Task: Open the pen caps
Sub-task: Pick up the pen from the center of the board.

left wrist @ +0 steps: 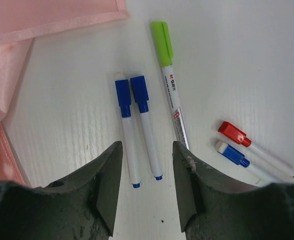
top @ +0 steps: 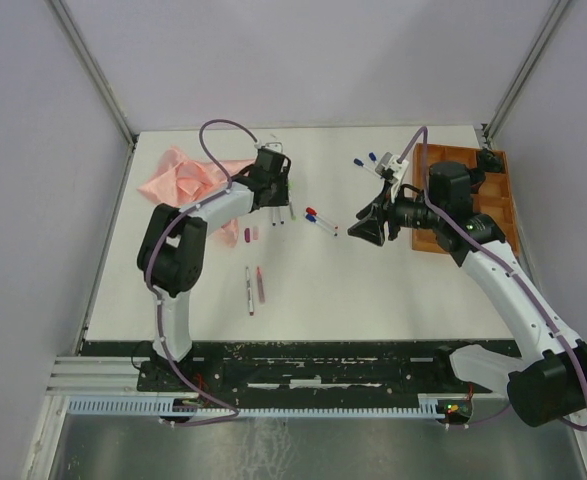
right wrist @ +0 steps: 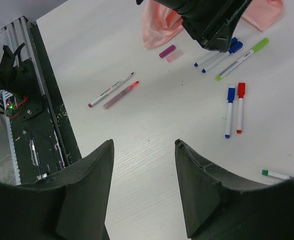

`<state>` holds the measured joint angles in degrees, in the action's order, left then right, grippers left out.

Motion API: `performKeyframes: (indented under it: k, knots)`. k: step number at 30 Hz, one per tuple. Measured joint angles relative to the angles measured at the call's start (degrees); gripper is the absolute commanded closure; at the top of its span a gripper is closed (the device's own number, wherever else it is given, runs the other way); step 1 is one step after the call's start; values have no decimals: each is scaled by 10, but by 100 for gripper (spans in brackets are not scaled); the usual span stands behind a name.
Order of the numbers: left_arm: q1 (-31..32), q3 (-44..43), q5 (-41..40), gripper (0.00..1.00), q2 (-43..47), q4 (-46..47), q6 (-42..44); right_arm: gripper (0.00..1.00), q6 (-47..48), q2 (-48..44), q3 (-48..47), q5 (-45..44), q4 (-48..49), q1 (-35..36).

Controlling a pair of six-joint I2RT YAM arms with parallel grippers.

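Two blue pens (left wrist: 149, 140) lie lengthwise between the left gripper's (left wrist: 147, 147) open, empty fingers (left wrist: 109, 175), caps (left wrist: 122, 97) pointing away; right gripper (right wrist: 144, 145), also open, seems farther.

Both arms are stretched forward, the left hand (left wrist: 147, 150) and right hand (right wrist: 144, 146) each with fingers parted, gripping nothing.

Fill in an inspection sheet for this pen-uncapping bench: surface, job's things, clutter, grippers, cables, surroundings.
surface: white table, no spills seen.
job's things: two blue-capped pens side by side, green-capped pen, red-capped pen, single blue-capped pen; purple cap lying loose.
clutter: pink cloth, orange tray.
grippers: left gripper open above the two blue-capped pens; right gripper open, empty.
cables: purple cable arching over the left arm.
surroundings: grey walls, black rail at the near edge.
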<state>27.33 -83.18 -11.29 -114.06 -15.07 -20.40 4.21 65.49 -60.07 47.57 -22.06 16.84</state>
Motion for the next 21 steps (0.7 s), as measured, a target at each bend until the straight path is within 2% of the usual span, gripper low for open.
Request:
performKeyframes:
  k: [5, 21]
  knots:
    - [-2, -35, -7, 61, -35, -30, 12, 41, 4, 0, 0, 0, -8, 0]
    - [-21, -44, -3, 70, -80, -56, 17, 41, 7, 0, -1, 0, -16, 0]
